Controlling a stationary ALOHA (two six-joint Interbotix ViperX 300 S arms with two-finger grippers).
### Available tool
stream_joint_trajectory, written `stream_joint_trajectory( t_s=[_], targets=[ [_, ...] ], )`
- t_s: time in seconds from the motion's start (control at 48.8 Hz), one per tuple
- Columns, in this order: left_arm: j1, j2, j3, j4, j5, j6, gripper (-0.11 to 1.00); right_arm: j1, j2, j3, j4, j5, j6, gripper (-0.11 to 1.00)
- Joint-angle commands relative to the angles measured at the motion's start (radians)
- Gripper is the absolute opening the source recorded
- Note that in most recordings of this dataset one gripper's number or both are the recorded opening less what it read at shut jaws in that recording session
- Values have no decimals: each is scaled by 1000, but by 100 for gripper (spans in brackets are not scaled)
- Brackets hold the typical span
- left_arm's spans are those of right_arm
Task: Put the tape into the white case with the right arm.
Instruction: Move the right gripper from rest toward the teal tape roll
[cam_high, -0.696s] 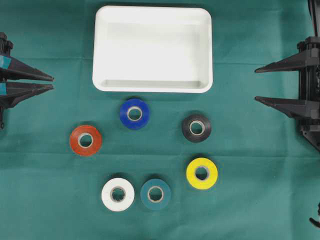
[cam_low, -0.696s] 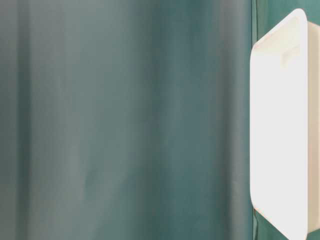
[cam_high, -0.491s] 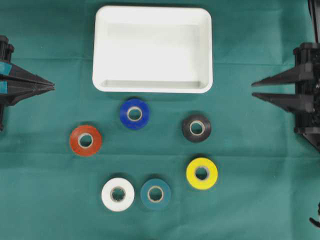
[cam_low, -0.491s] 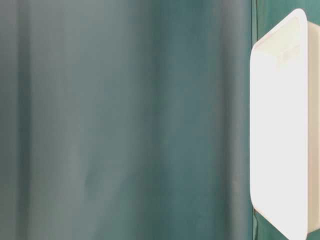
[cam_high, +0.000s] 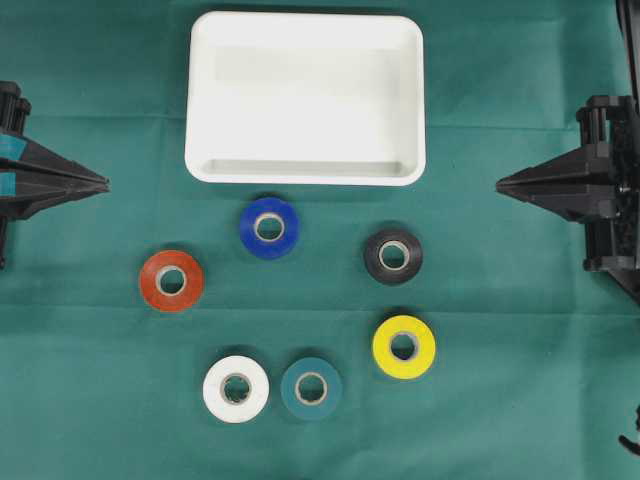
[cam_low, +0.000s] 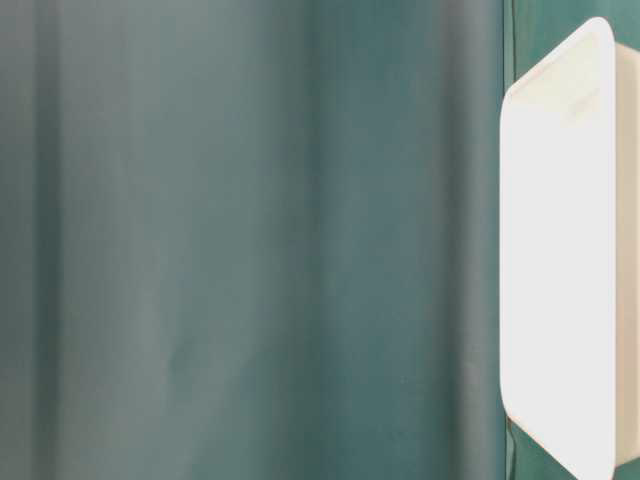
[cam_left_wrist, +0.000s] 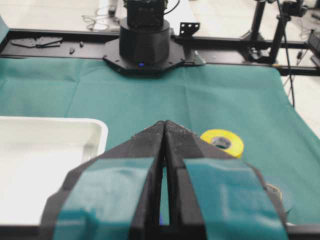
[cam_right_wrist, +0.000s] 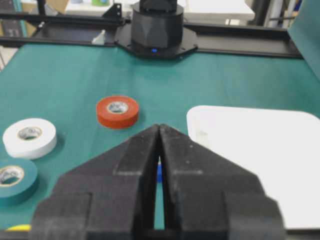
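Right gripper (cam_right_wrist: 159, 131) jaws pressed together, empty. Beyond: red tape roll (cam_right_wrist: 117, 111); white tape roll (cam_right_wrist: 29, 138) and teal roll (cam_right_wrist: 15, 179) left; white case (cam_right_wrist: 260, 160) right.

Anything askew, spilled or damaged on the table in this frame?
Nothing stands out. Six tape rolls lie flat on the green cloth, apart from each other; the white case sits square and holds nothing.

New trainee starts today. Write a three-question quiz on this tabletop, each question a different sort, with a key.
1. True or false: the white case already holds a tape roll.
2. How many tape rolls lie on the green cloth?
3. Which roll lies nearest the right gripper? A) black roll B) red roll C) white roll

Key: 1 false; 2 six; 3 A
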Motion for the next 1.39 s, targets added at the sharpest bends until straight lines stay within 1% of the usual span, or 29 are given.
stream_joint_trajectory(
  t_s=[0.0,0.082,0.143,0.225,0.307,0.328,0.348,0.471,0.635,0.758,0.88,0.983,1.065,1.229,1.372],
  targets=[
    [-3,0,-11,-3,-5,0,0,0,5,-6,-2,-2,2,-6],
    [-3,-6,-8,-3,-3,0,0,0,6,-3,-2,21,2,4],
    [-3,-14,-3,-3,0,0,0,0,6,-5,-2,43,2,15],
    [-3,-31,6,-3,6,2,0,0,5,-6,-2,66,2,38],
    [-3,-63,29,-2,23,2,0,0,2,-6,-2,78,2,63],
    [-3,-71,34,-2,31,3,0,-2,2,-6,-2,83,2,69],
    [-3,-80,40,-3,38,3,0,0,2,-6,-2,86,2,72],
    [-3,-135,77,-3,114,3,0,0,-2,-6,-2,167,2,73],
    [-3,-198,104,-2,267,2,0,0,2,-18,-2,305,9,73],
    [-3,-227,121,-3,331,2,0,-2,2,-15,-2,380,55,73],
    [-3,-242,146,-2,351,3,0,-2,5,-2,-2,440,89,73],
    [-3,-244,161,-2,350,3,0,0,2,9,-2,460,92,73],
    [-3,-245,167,-2,351,3,0,0,2,12,-6,453,91,73],
    [-3,-245,170,-2,351,3,0,0,2,14,-35,430,91,73],
    [-3,-245,176,-2,353,3,0,18,5,17,-35,419,91,73]
  ],
)
